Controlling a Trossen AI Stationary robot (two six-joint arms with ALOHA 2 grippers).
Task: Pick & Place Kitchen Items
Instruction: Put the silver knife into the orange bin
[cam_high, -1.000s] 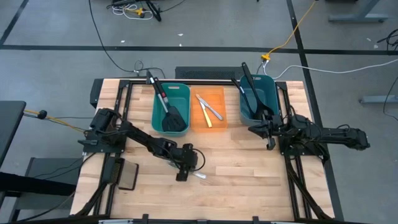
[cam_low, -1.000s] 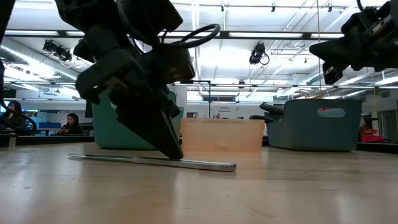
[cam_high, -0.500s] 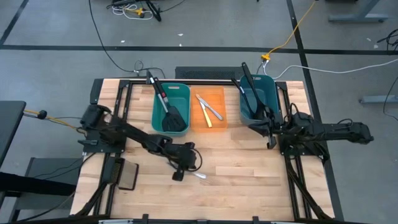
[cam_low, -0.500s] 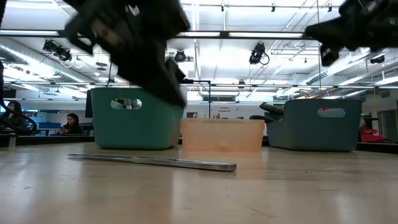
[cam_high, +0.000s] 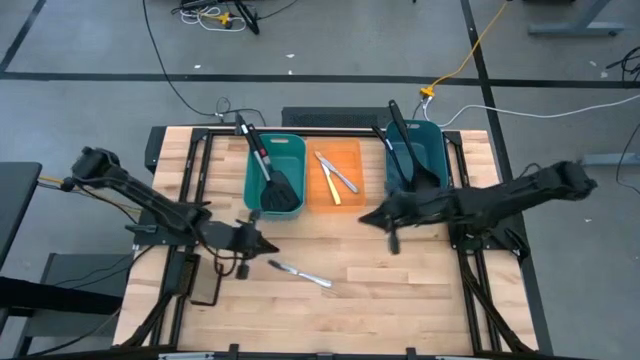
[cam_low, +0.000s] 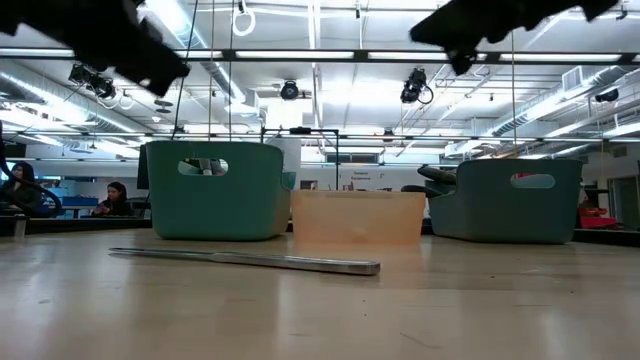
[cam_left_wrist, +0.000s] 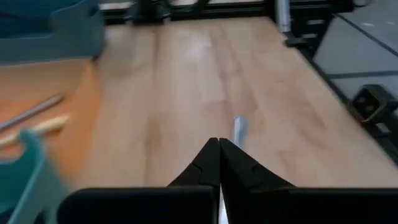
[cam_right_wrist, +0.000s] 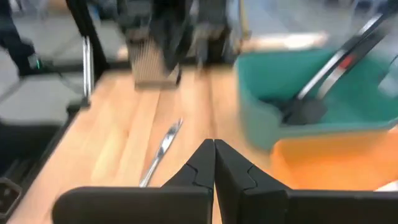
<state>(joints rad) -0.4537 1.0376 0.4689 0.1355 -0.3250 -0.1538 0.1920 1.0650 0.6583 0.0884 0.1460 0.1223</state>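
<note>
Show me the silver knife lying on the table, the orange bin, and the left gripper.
silver knife (cam_high: 300, 274): high view, middle of its length.
orange bin (cam_high: 349, 201): high view, near rim.
left gripper (cam_left_wrist: 219, 148): left wrist view, where the shut fingertips meet.

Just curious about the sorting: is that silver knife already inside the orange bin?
No, the silver knife lies flat on the bare wooden table, well in front of the orange bin.

bins – teal (cam_high: 262, 165) | orange (cam_high: 350, 195) | teal (cam_high: 440, 145) – black pad (cam_high: 205, 286)
</note>
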